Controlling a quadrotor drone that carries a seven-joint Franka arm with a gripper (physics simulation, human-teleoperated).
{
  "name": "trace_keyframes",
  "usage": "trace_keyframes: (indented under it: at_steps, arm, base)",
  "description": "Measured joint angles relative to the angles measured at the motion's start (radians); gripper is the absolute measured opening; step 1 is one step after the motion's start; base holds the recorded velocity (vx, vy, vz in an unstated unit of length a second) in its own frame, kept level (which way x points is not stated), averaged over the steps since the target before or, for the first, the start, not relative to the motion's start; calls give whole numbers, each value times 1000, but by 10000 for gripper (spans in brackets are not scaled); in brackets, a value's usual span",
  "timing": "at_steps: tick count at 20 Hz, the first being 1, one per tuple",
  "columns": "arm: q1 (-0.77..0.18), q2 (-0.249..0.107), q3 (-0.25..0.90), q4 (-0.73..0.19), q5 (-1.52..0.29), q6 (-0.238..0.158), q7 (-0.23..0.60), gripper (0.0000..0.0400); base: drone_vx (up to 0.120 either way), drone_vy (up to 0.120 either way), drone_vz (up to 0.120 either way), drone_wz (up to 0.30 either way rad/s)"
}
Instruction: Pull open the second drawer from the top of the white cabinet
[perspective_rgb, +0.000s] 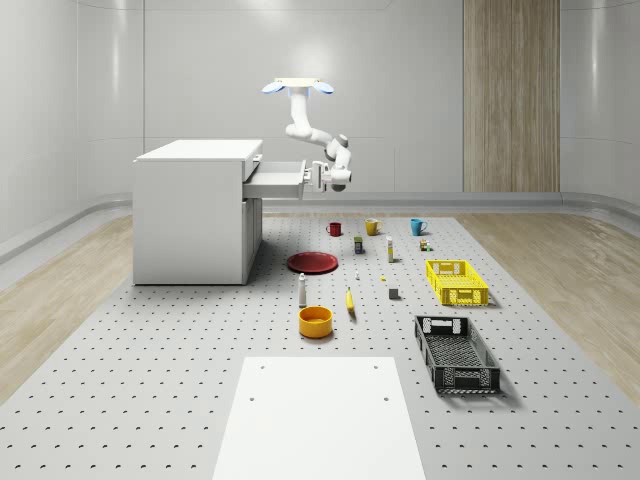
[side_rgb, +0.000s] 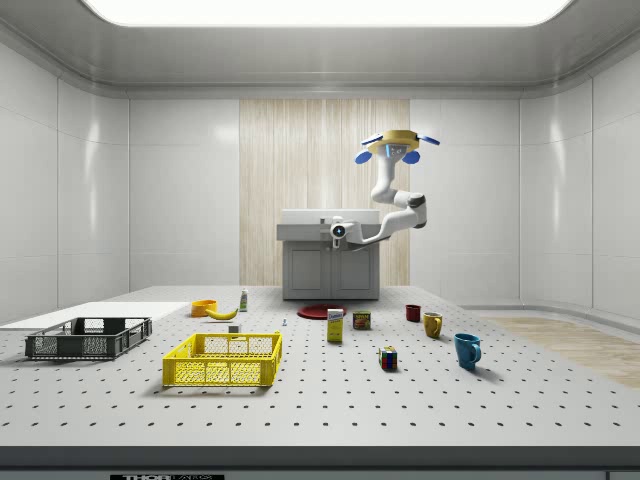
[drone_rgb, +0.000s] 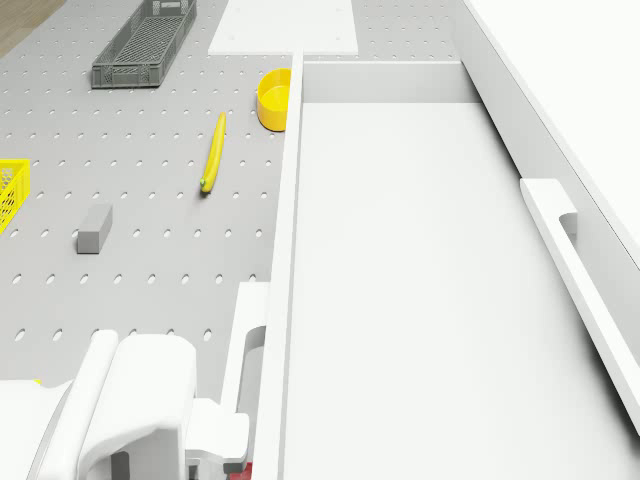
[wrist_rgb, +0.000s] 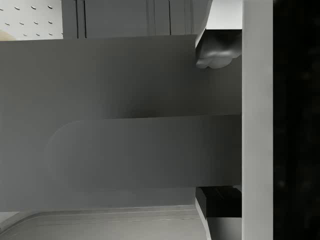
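White cabinet (perspective_rgb: 195, 210) stands at whole-scene view's left on the perforated floor (perspective_rgb: 150, 370), its second drawer (perspective_rgb: 272, 178) pulled well out toward that view's right. In the drone view the open drawer's bare interior (drone_rgb: 420, 280) shows, w/ the top drawer's handle (drone_rgb: 580, 270) beside it. Drone (perspective_rgb: 297, 87) hovers in the air above the drawer's front end, arm (perspective_rgb: 305, 128) bending down to it. Pincer (perspective_rgb: 322, 177) sits at the drawer's front panel, open around the drawer handle (drone_rgb: 243, 345); in the wrist view one fingertip (wrist_rgb: 216, 52) presses against the handle bar (wrist_rgb: 145, 152), the other above it. Further right in whole-scene view, on the floor: red plate (perspective_rgb: 312, 262), white bottle (perspective_rgb: 302, 290), orange bowl (perspective_rgb: 315, 321), banana (perspective_rgb: 350, 300), red mug (perspective_rgb: 334, 229), yellow mug (perspective_rgb: 371, 227), blue mug (perspective_rgb: 417, 226), yellow crate (perspective_rgb: 457, 282), black crate (perspective_rgb: 456, 353). A white board (perspective_rgb: 320, 420) lies near the front edge. Side view shows the same: drone (side_rgb: 399, 148) aloft by the cabinet (side_rgb: 330, 255), pincer (side_rgb: 338, 232) at the drawer front.
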Motion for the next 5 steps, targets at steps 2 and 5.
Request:
trace_keyframes:
  at_steps: [2,5]
  arm:
    - [2,-3,-1,-2,-1,3,-9,308]
    - [4,-5,-1,-3,-2,4,-15,304]
  base:
    - [0,0,0,0]
    - [0,0,0,0]
